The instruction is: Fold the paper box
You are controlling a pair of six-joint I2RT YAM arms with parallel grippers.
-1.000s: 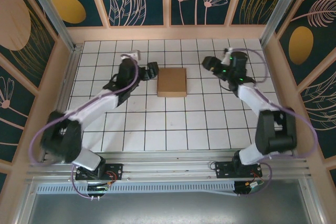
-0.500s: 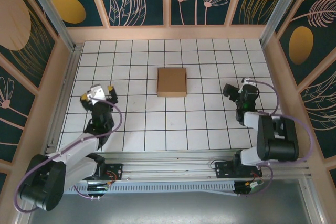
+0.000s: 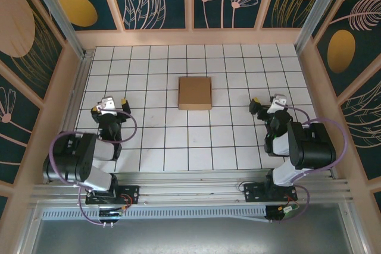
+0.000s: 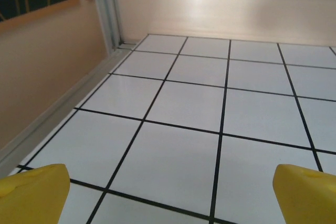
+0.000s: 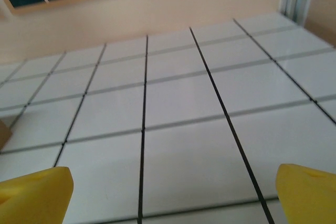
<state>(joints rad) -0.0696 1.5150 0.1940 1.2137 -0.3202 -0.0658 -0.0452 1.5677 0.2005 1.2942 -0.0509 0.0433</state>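
Observation:
The paper box [image 3: 194, 93] lies as a closed, flat brown square at the middle of the tiled table, nothing touching it. My left gripper [image 3: 109, 106] is folded back at the near left, well away from the box. It is open, and its yellow fingertips [image 4: 32, 194] stand wide apart over bare tile in the left wrist view [image 4: 170, 198]. My right gripper [image 3: 266, 104] sits at the near right, also away from the box and open. Only floor lies between its yellow fingertips [image 5: 308, 193], with the gripper [image 5: 172, 195] low over the tiles. A brown box corner [image 5: 3, 132] shows at the left edge.
The white gridded table [image 3: 238, 147] is walled by beige boards and metal posts [image 4: 107, 9]. The left side wall [image 4: 42, 77] stands close beside my left gripper. Open tiles surround the box on every side.
Both arms have pulled back from beside the box to the near left and near right. The right gripper's jaws have widened. The box has not moved.

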